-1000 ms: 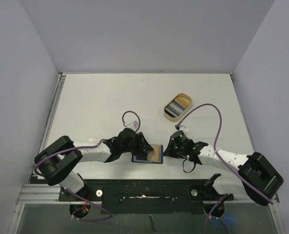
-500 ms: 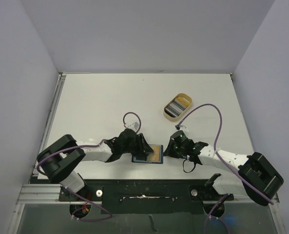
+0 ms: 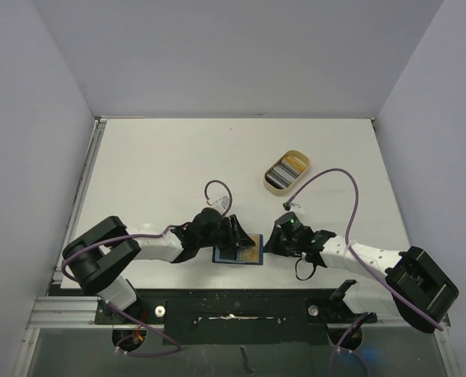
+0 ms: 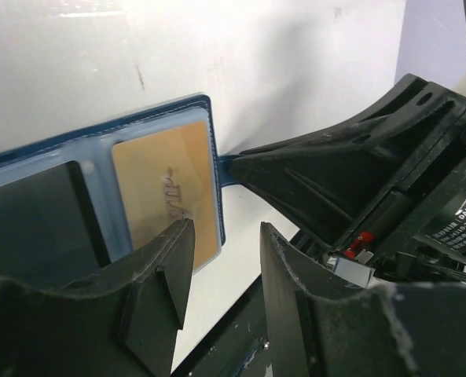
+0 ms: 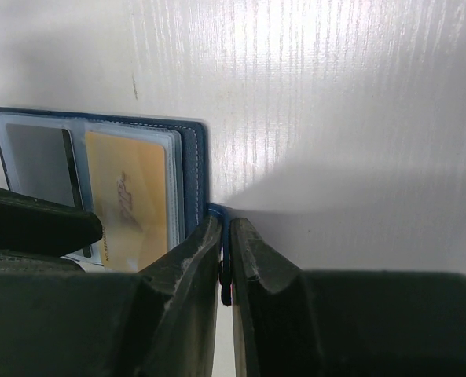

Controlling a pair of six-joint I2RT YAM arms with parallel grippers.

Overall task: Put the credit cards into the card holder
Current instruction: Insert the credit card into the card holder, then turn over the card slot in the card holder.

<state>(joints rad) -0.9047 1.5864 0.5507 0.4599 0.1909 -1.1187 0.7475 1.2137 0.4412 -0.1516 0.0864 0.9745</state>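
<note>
The card holder [image 3: 226,256] lies open near the table's front edge, between the two grippers. The left wrist view shows its pale blue inside [image 4: 97,196], with a black card [image 4: 36,216] in the left pocket and a gold card [image 4: 166,188] in the right pocket. My left gripper [image 3: 234,236] hovers over the holder's near part, its jaws open and empty [image 4: 226,263]. My right gripper [image 3: 270,242] is shut on the holder's thin blue edge tab [image 5: 225,236] at its right side. More credit cards [image 3: 287,168] stand in the tan oval dish.
The tan oval dish [image 3: 270,184] sits at the back right, apart from both arms. Purple cables loop above both wrists. The table's front edge and the black base rail lie just below the holder.
My left gripper has shifted slightly to the right over the open holder. The right gripper and the holder have stayed in place.
</note>
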